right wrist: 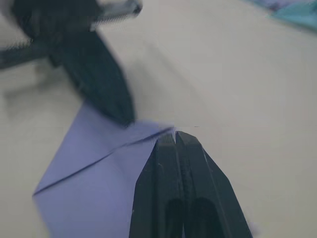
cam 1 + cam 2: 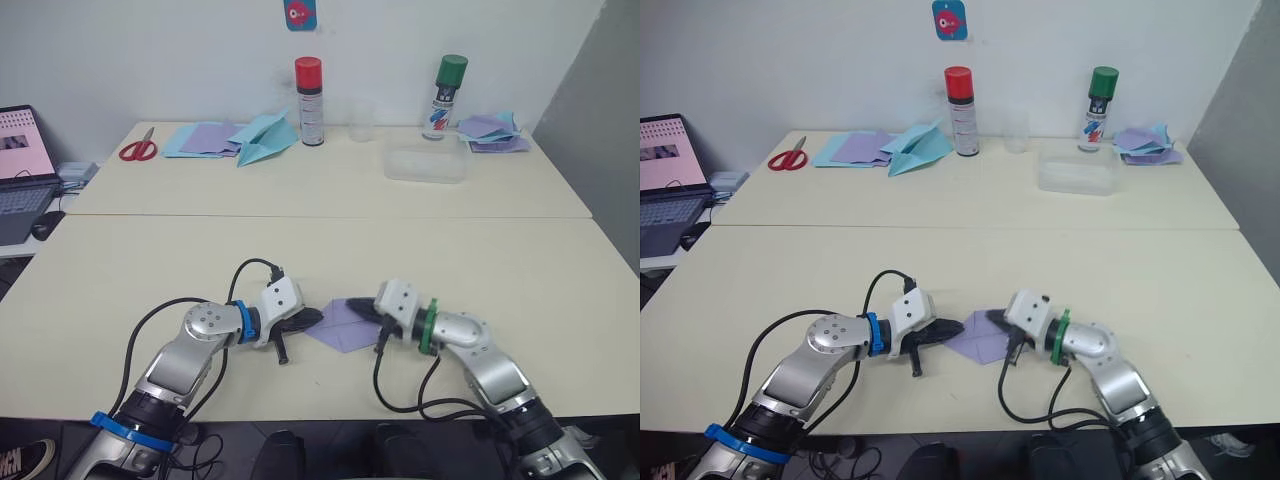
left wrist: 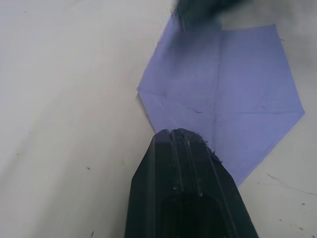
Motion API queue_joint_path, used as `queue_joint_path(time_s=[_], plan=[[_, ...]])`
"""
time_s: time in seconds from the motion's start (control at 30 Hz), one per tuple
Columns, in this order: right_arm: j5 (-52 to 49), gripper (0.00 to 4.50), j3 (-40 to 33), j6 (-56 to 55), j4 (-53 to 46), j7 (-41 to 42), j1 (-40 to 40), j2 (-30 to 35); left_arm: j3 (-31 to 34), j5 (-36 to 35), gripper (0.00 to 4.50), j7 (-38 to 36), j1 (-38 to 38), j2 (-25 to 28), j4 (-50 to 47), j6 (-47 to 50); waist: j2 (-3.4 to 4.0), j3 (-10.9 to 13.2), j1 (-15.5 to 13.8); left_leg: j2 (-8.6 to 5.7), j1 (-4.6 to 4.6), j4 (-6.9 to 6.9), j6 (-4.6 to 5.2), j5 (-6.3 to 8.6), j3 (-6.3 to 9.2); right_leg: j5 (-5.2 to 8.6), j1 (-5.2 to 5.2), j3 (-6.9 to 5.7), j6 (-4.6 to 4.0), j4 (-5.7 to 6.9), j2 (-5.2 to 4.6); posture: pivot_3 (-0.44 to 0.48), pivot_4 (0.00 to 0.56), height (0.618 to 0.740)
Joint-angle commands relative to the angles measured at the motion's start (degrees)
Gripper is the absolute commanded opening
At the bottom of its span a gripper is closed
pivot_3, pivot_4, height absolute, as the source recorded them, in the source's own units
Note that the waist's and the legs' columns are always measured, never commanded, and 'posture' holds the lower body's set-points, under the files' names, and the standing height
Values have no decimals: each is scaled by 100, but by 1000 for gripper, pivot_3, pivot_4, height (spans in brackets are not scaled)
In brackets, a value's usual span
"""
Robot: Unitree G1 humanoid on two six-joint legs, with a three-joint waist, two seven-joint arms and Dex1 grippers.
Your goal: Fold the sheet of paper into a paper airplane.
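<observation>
Early stage: sheet of paper (image 2: 345,325) lies flat on bench (image 2: 300,260), corner folds made; both closed hands, left hand (image 2: 308,322), right hand (image 2: 362,312), press it. Wings left.

Background clutter along the far edge of the cream table (image 2: 300,250), laptop off to the left.

Far edge, left to right: red-handled scissors (image 2: 138,149); flat spread of light-blue and lavender paper sheets (image 2: 205,138); large light-blue paper airplane (image 2: 265,137) lying partly on that spread; white spray can with red cap (image 2: 309,101), upright, just beside the airplane; small clear plastic cup (image 2: 362,120); white spray can with green cap (image 2: 445,98), upright; clear rectangular plastic container (image 2: 426,164) in front of it; messy pile of mixed lavender and blue papers (image 2: 493,131) at the far right corner. Open laptop (image 2: 22,170) with pinkish screen sits on a separate lower surface at left, black mouse (image 2: 45,225) near it. Blue-and-red sticker (image 2: 300,13) on the white wall.
</observation>
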State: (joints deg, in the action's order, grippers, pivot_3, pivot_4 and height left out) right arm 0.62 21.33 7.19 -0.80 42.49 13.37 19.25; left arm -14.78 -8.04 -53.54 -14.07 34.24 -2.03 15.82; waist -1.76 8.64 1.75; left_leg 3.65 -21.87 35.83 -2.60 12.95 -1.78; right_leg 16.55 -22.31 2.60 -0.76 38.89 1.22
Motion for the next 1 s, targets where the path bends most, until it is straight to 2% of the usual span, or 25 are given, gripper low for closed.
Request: queue_joint_path(time_s=[0.03,0.17,0.3,0.5,0.73,1.0], plan=[[233,51,116,287,223,-108,195,-60,-42,71,0,13,89,27,196,395,3,4,1,0,-1,1,0,0,-1,0,-1,1,0,0,-1,0,150,740],[259,51,159,511,364,-100,212,-58,239,-364,0,-125,-25,48,-155,707,-11,4,7,0,1,3,0,0,0,-1,1,0,2,0,-1,0,150,740],[223,51,157,580,343,-88,187,-72,300,-731,0,-126,-189,-187,-551,989,-14,16,7,1,-2,0,0,0,0,0,-3,-1,1,0,1,0,150,740],[210,51,157,686,267,-106,136,-95,-112,-204,0,115,-278,-440,-198,700,-20,21,15,-1,-7,0,0,0,-1,-17,-5,0,31,0,1,0,150,740],[217,51,176,766,200,-99,91,-43,-227,95,0,-133,132,-15,10,310,-22,21,17,2,-5,-6,0,0,4,-15,-6,-3,28,-1,3,0,150,740],[207,51,149,752,261,-57,132,5,244,-116,0,-180,992,401,-198,-23,-22,19,9,3,2,-29,-1,1,2,12,-7,-5,0,-2,-3,0,150,740]])
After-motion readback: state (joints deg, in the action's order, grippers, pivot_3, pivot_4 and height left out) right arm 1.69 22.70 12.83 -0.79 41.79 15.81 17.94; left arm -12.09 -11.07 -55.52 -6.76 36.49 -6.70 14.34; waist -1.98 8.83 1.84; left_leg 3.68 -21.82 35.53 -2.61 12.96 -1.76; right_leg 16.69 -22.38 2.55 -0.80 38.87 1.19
